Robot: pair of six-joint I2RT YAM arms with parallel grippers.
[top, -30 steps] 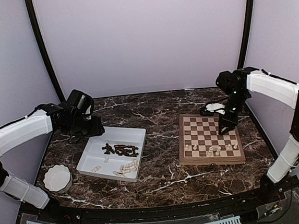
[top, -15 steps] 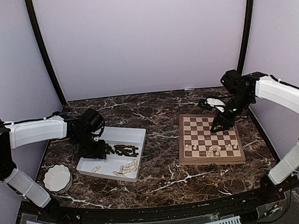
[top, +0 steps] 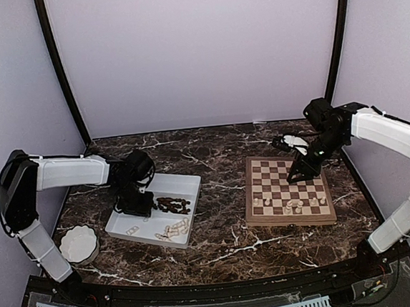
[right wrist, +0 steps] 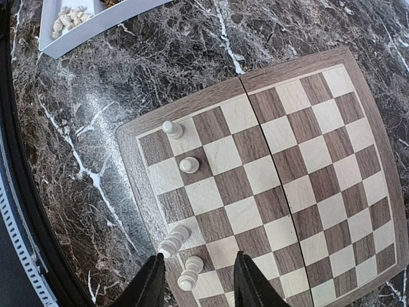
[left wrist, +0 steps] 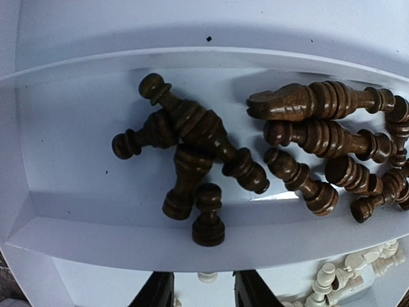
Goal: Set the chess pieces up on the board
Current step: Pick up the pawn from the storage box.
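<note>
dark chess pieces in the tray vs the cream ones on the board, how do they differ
The dark chess pieces are deep brown; the cream pieces are pale. The dark ones lie jumbled in the white tray; the cream ones sit spread out on the chessboard, all upright. Both are small turned chessmen.

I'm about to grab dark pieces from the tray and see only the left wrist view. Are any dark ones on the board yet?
Observer: None visible; the board holds only pale pieces.
Operator: Are they standing?
Observer: The right wrist view shows the pieces all standing upright.
Operator: Where's the right arm?
Observer: Its jaws hang open above the board, away from the tray.
</note>
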